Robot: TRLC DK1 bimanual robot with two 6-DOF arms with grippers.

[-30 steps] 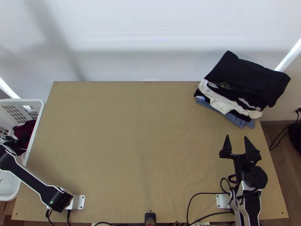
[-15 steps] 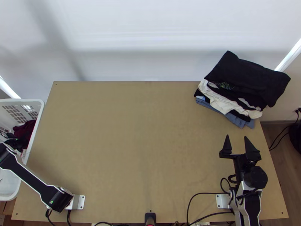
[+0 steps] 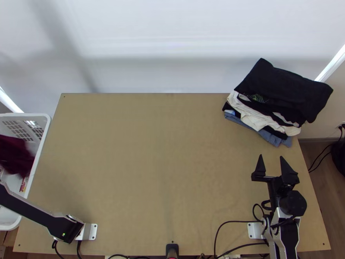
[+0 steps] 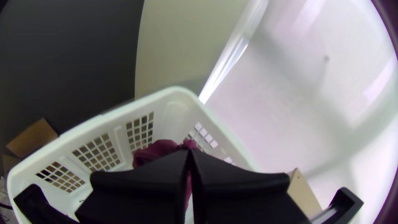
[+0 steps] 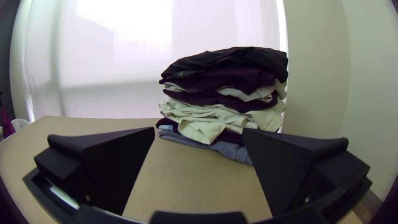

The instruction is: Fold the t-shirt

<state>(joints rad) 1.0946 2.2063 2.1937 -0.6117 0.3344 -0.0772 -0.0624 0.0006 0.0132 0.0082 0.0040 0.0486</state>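
Deep maroon cloth [image 3: 14, 156], left; white basket [image 3: 30, 115] with a grid pattern of openings; tan bench [image 3: 151, 164]; far right, a stack [image 3: 286, 88] black on top, a fine greenish line print [image 3: 256, 98] near its edge, cream and dark layers beneath, blue-grey lowest.

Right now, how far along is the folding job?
Looks done: a stack of folded clothes at the table's far right corner. In hand: the left gripper is shut on a bunched dark red cloth at the white basket. Probably left: laying that cloth on the table, spreading it and folding it.
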